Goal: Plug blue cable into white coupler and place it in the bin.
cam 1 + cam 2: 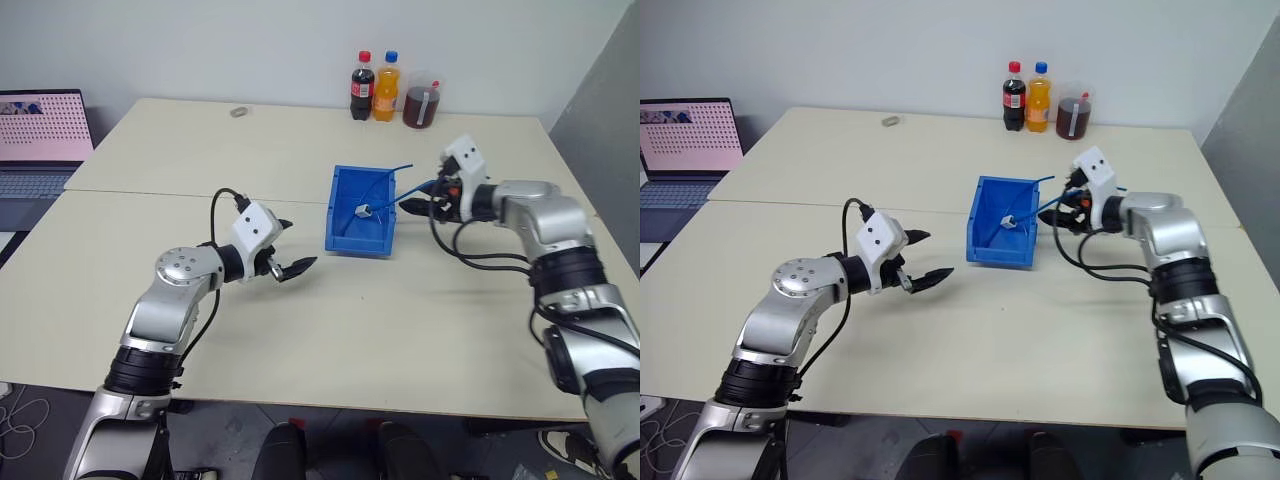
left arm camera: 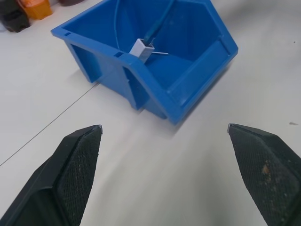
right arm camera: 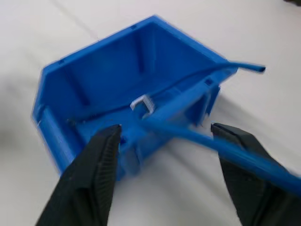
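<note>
left wrist view shows the white coupler (image 2: 142, 47) inside the bin (image 2: 197, 75); both grippers spread.

Bright-blue bin (image 1: 360, 238), blue cable (image 3: 225, 148), white coupler (image 2: 142, 48), beige table (image 1: 400, 340)

Your robot's two arms are built of rounded silver-grey shells joined by black bands, seen at lower left and along the right edge of the head view. Your left arm (image 1: 175, 300) shows a domed silver elbow cap ringed with small dark screw holes. A white boxy housing sits at each wrist, the one on the right arm (image 1: 545, 225) marked with two small dark dots. Black cables loop from each white housing back along the forearm. Your left gripper (image 1: 290, 250) and right gripper (image 1: 420, 203) each end in two black, tapering fingers (image 2: 77, 165), whose inner pads carry a fine textured grain in the wrist views.
</note>
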### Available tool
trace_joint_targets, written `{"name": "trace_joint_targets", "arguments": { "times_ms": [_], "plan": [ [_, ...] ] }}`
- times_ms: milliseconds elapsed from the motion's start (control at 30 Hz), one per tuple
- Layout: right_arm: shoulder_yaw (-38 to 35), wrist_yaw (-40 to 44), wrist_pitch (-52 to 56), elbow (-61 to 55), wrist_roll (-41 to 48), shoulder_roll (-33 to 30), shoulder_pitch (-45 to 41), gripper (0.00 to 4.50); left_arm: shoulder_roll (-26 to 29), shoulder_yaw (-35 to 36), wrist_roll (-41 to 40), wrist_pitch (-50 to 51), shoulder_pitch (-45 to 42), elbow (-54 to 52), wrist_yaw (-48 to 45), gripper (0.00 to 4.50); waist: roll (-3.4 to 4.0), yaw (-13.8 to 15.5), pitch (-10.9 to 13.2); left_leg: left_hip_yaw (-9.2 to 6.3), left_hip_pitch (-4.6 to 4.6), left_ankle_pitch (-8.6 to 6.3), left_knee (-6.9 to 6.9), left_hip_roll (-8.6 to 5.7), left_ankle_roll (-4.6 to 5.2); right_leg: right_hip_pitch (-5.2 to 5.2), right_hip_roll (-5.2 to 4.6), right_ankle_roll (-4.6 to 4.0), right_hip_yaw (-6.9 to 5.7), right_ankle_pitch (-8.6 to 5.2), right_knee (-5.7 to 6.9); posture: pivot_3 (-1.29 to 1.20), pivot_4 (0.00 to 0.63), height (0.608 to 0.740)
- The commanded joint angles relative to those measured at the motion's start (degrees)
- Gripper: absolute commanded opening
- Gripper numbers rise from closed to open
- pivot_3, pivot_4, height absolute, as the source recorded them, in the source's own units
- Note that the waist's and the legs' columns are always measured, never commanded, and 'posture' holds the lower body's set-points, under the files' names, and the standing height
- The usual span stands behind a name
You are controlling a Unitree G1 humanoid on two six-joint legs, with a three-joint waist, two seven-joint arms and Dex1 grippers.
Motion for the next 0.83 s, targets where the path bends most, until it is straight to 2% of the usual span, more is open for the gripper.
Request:
{"name": "trace_joint_targets", "arguments": {
  "times_ms": [33, 200, 333, 467, 600, 833],
  "plan": [
    [0.5, 5.3, 5.2, -15.3, 3.1, -4.8, 6.2, 4.35, 1.1, 3.0, -1.9, -0.7, -1.3, 2.0, -0.5, 4.50, 0.00, -0.2, 0.0, 0.00, 0.01, 0.00, 0.01, 0.00, 0.00, 0.00, 0.00, 0.00, 0.00, 0.00, 0.02, 0.00, 0.150, 0.740],
    [-1.8, 4.6, 7.3, -29.4, 5.6, -8.1, 16.6, 4.44, 3.2, 5.4, -1.7, -0.8, -0.6, 3.9, 0.4, 4.50, 0.00, -0.5, 0.0, -0.05, 0.08, 0.00, 0.08, 0.01, 0.00, 0.02, 0.06, 0.00, 0.01, -0.02, 0.22, 0.00, 0.150, 0.740],
    [-10.4, -2.4, 10.0, -37.8, 9.8, -5.2, 23.7, 4.44, 4.4, 9.4, -3.4, -0.1, 2.1, 1.9, 1.9, 4.50, -0.01, -0.7, 0.0, -0.04, 0.22, 0.01, 0.11, 0.02, -0.01, 0.04, 0.07, 0.01, 0.05, -0.03, 0.42, 0.00, 0.150, 0.740],
    [-16.4, -4.1, 14.7, -46.6, 16.3, -4.7, 28.8, 4.44, 6.0, 10.9, -4.9, 2.5, 5.4, -0.9, 1.4, 4.50, -0.03, -0.3, 0.0, -0.06, 0.29, 0.01, 0.12, 0.05, -0.01, 0.14, 0.07, 0.01, 0.02, -0.04, 0.44, 0.00, 0.150, 0.740],
    [-21.8, -6.6, 18.9, -47.5, 21.9, -4.3, 28.6, 4.44, 6.6, 11.3, -6.1, 4.5, 6.7, -2.7, 2.0, 4.50, -0.04, -0.3, 0.0, -0.05, 0.31, 0.01, 0.14, 0.04, -0.01, 0.14, 0.06, 0.09, 0.02, -0.08, 0.44, 0.00, 0.150, 0.740],
    [-19.7, -7.8, 16.4, -43.7, 20.2, -7.2, 28.0, 4.44, 7.5, 11.4, -9.3, 7.5, 6.4, -4.9, 0.7, 4.50, -0.04, -0.3, 0.0, -0.04, 0.36, 0.01, 0.16, 0.03, -0.01, 0.16, 0.07, 0.28, 0.05, -0.17, 0.45, 0.00, 0.150, 0.740]
  ]
}}
